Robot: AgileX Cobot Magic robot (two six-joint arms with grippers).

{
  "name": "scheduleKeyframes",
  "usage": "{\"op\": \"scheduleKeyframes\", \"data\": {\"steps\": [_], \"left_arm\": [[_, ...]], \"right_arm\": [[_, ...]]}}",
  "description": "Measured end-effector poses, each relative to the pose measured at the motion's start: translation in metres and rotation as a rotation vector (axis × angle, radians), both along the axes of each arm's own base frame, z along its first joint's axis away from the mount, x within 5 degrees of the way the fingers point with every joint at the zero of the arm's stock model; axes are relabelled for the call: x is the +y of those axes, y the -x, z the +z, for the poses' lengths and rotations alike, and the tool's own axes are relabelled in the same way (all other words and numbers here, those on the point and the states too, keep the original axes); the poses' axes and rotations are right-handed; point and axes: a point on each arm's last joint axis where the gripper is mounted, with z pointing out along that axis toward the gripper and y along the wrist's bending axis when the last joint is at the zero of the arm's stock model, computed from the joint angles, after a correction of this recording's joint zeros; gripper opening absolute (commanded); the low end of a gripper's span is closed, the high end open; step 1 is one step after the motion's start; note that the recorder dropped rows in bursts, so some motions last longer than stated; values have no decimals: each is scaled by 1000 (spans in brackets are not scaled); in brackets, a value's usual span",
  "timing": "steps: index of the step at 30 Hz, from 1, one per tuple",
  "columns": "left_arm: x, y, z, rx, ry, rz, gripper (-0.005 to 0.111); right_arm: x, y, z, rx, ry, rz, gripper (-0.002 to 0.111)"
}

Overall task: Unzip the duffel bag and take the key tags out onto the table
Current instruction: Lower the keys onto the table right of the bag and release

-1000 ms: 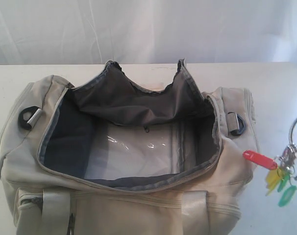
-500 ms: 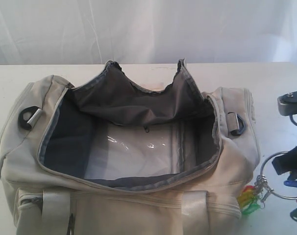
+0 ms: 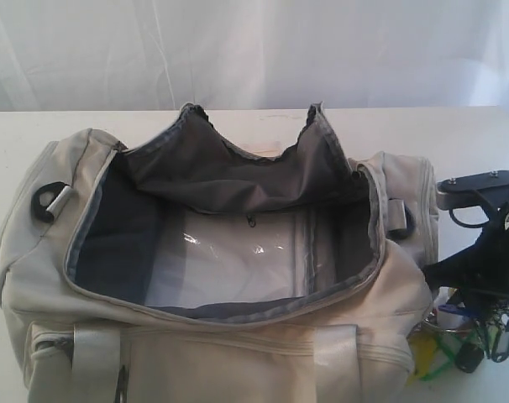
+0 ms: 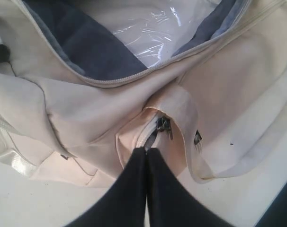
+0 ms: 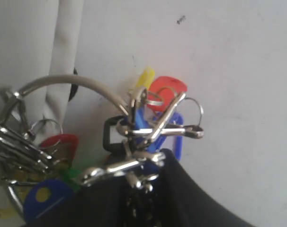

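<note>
Duffel bag (image 3: 238, 344) unzipped, I see only clear plastic (image 3: 229, 260) inside; my right claw (image 5: 134, 179) clamps key tags (image 3: 428, 357) beside it, left claw (image 4: 146, 151) closed.

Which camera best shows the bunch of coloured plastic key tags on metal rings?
The right wrist view: the key tags fill it close up, red, yellow and blue on shiny rings. The exterior view shows them small, partly hidden, beside the cream fabric duffel bag. The left wrist view shows only bag.

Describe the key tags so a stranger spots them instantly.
Start at the big cream duffel bag on the white table. Off its end nearest the right gripper is a bunch of key tags on metal rings. Only they are brightly coloured.
</note>
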Motion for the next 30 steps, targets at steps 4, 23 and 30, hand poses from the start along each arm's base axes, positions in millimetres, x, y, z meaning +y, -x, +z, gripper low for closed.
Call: {"op": "scheduleKeyframes", "data": {"steps": [4,23,30], "left_arm": [[0,0,0,-2,0,2,0],[0,-1,0,-8,1,6,0],[0,-1,0,-10,1,7,0]], "right_arm": [[-3,-3,-14,42,-38,-54,0],[-13,-17,-30,-23,-60,-111,30],[-15,-17,-30,-26,-60,-119,59]]}}
